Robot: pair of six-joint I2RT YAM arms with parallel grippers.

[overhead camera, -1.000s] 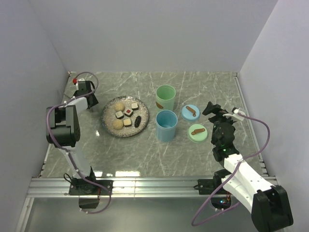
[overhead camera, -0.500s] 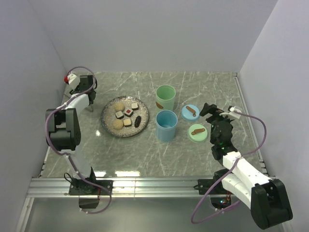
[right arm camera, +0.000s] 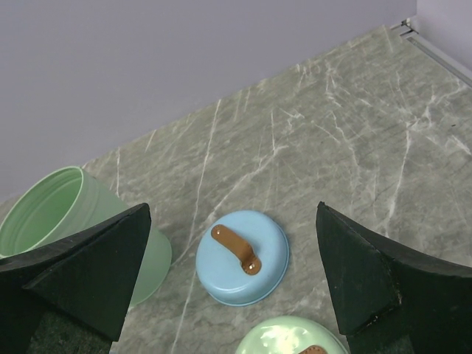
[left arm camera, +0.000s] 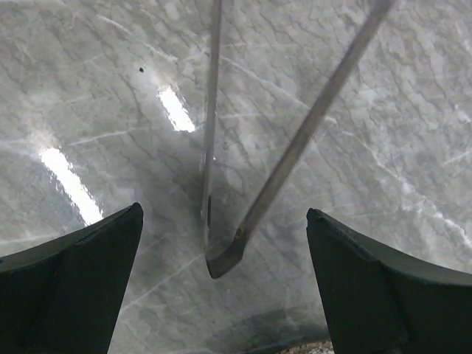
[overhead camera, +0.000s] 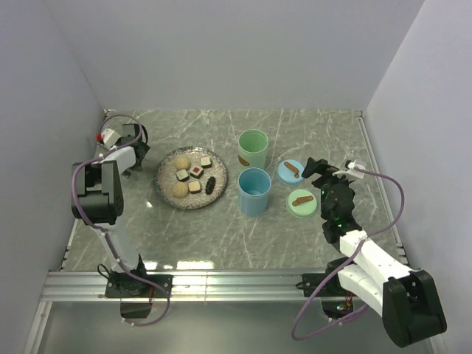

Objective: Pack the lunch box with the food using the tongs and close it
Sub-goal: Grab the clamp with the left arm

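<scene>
The tongs (left arm camera: 243, 221) lie on the marble with their joined end toward me, both slim silver arms running away from the camera. My left gripper (left arm camera: 224, 221) hangs open over that joined end, a finger (left arm camera: 74, 287) on each side, touching neither arm. It sits at the far left (overhead camera: 133, 156), beside the plate (overhead camera: 167, 193) of food (overhead camera: 195, 171). The lunch box is a green tub (overhead camera: 253, 149) and a blue tub (overhead camera: 254, 192), both uncovered. My right gripper (overhead camera: 310, 171) (right arm camera: 233, 221) is open above the blue lid (right arm camera: 242, 258), holding nothing.
A green lid (overhead camera: 302, 202) (right arm camera: 295, 341) with a brown handle lies near the blue lid (overhead camera: 291, 172), right of the tubs. The left wall stands close behind my left arm. The green tub (right arm camera: 66, 221) shows at the right wrist view's left edge.
My left gripper's jaws have spread wide, letting go of the tongs, and its wrist has shifted a little. My right gripper has edged left toward the lids.
</scene>
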